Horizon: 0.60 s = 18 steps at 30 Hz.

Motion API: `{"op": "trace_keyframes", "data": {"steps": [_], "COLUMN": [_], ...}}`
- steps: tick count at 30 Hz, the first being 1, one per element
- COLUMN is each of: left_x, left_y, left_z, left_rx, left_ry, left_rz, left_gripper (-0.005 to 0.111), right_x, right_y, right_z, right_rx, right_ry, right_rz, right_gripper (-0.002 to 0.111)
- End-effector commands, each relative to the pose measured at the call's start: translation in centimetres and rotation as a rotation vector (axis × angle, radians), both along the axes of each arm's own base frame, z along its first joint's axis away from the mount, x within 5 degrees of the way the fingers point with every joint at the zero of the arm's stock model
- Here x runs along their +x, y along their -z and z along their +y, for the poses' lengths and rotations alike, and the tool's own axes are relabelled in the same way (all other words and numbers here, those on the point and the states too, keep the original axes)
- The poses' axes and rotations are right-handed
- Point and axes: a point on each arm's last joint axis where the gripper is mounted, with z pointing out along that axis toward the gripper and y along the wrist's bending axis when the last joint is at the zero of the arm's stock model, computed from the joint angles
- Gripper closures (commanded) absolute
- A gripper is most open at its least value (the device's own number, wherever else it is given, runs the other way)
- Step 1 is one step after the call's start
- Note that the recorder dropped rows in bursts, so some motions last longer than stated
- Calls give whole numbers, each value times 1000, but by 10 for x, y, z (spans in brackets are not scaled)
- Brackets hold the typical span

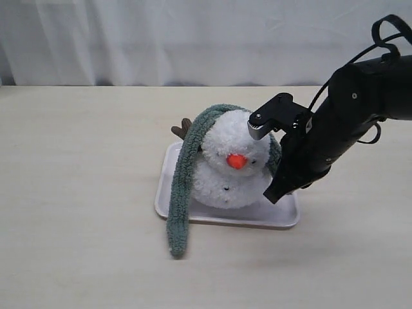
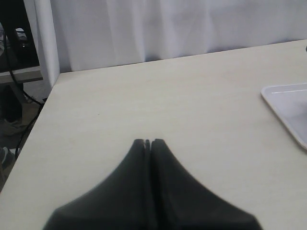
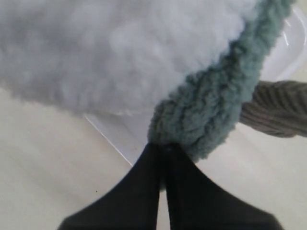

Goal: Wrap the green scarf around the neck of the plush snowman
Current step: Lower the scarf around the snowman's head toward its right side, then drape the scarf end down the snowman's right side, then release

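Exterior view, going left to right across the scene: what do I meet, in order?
Hanging end of the green scarf → plush snowman → right gripper, shut on the scarf's other end.

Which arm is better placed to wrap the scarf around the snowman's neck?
Right: the right gripper is shut on the green scarf beside the plush snowman. The left gripper is shut, empty, over the table, away from both.
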Motion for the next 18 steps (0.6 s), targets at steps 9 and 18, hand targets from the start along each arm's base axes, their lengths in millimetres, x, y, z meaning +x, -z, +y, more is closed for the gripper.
{"op": "trace_keyframes", "data": {"steps": [9, 18], "left_x": [0, 0], "left_y": [-1, -1], "left_z": [0, 0], "left_rx": [-6, -6], "left_ry": [7, 7], "left_rz": [-12, -12], "left_gripper": [107, 107], "right_x": [-12, -18], "right_y": [12, 24], "right_z": [0, -1], "right_rx": [39, 70], "right_ry": [-12, 20], "right_rz": [70, 69], "right_gripper": [104, 104]}}
